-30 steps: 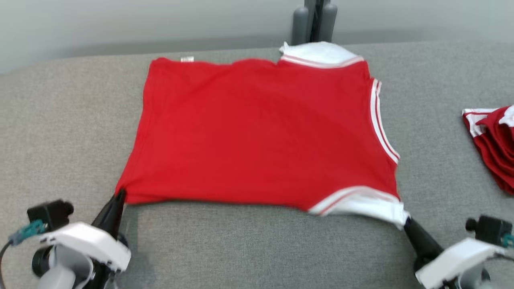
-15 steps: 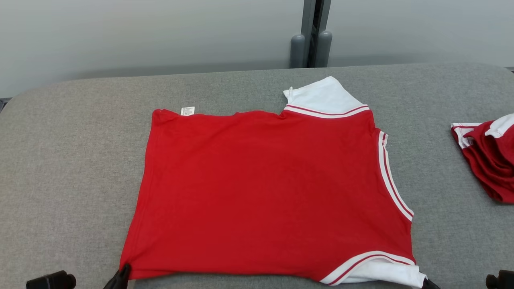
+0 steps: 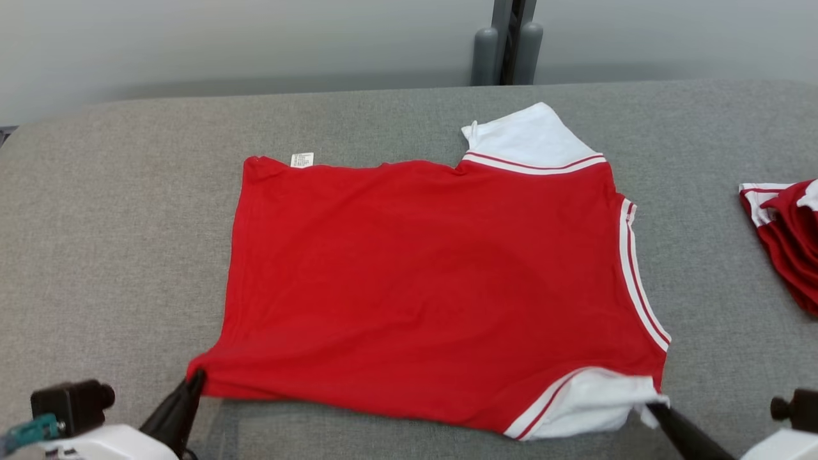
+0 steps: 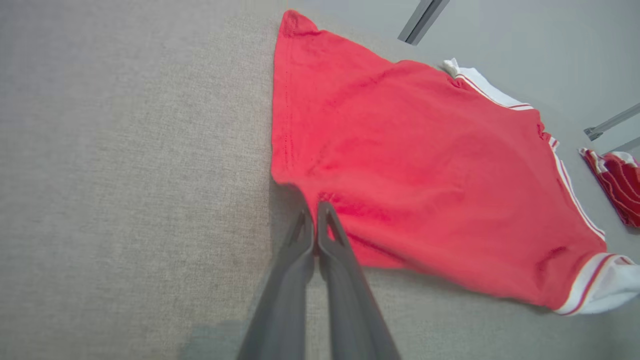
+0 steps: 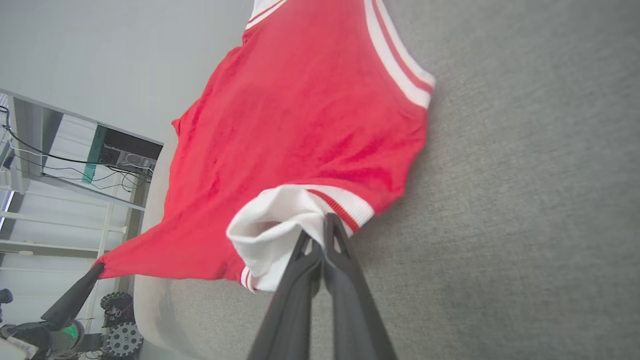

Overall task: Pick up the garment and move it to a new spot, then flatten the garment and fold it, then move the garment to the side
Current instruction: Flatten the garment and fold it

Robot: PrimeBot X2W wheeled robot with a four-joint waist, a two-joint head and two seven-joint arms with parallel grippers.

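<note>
Table (image 3: 115, 211): left fingers (image 3: 179, 404), right fingers (image 3: 679, 429) pinch garment (image 3: 422, 275) corners; right-wrist view adds shelving (image 5: 57, 228).

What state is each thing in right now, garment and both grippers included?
red garment: spread nearly flat on the table, near edge pulled taut.
left gripper: shut on the red garment's near hem corner.
right gripper: shut on the near white sleeve.
second garment: folded in a stack at the table's right side, untouched.
</note>
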